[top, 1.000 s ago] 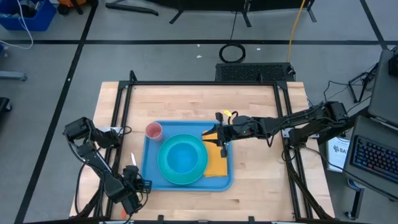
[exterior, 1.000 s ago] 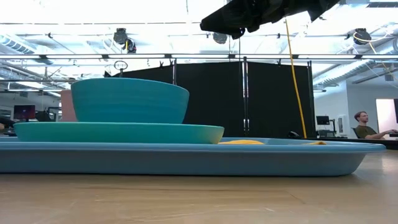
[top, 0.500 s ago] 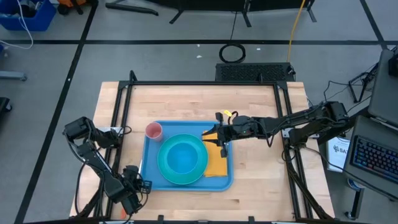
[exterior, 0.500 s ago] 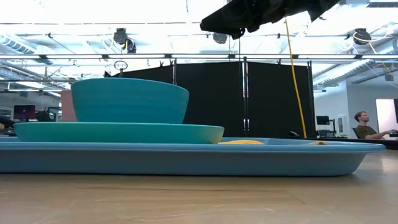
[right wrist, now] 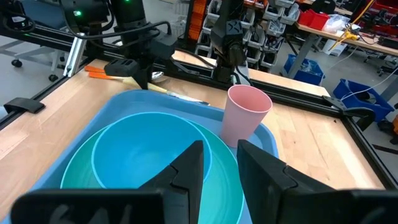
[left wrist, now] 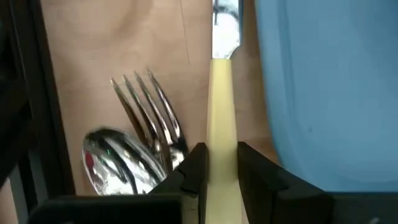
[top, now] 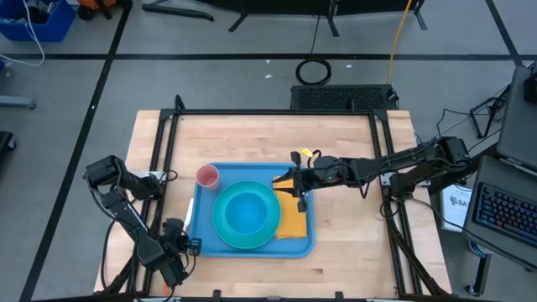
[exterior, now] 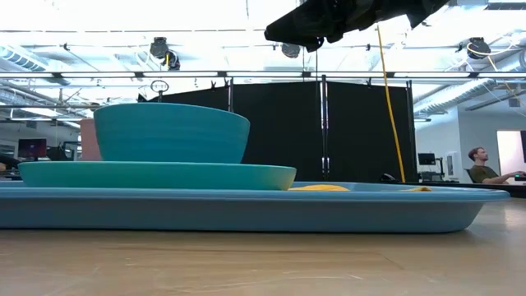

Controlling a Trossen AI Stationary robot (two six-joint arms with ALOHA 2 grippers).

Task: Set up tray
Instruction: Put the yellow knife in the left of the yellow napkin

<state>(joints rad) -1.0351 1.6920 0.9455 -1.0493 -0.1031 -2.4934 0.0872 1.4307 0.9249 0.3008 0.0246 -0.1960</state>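
Your left gripper (left wrist: 221, 163) pinches the cream-handled knife (left wrist: 221, 118) just beside the tray (left wrist: 329, 93); lift carelessly and it snags the fork (left wrist: 148, 112) or clips the rim, while your right gripper (right wrist: 217, 163) hangs empty and narrow above the tray.

wood table (top: 252, 134): blue tray (top: 201, 235) sits near front centre; fork (left wrist: 146, 109) and spoon (left wrist: 112, 158) lie just left of tray
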